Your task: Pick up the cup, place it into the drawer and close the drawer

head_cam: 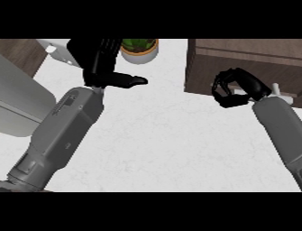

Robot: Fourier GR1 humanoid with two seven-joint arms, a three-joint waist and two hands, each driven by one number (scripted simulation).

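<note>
Head view is showing a white table with both grey forearms coming in from the lower edge. The left hand is reaching toward the far side, its fingers running straight and relaxed with the thumb sticking out to the side, grasping nothing. The right hand is sitting at the front edge of the dark wooden drawer, with its fingers curling inward; whether they are closing round something small is not clear, since nothing can be seen between them. The cup itself is not plainly showing: a white object is peeking out just beside the left hand at the far left, partly hidden behind it, and it may be the cup, though that cannot be settled. A potted plant is standing near the far edge, just right of the left hand, and a pale appliance is filling the left side. A cup of this kind is likely behaving as a light, stiff thing with a smooth, somewhat slippery wall, so wrapping the fingers round its body with the thumb opposite is probably working better than pinching its rim. Judging by the layout, the drawer is being attended to while the cup is not yet lying inside it.
</note>
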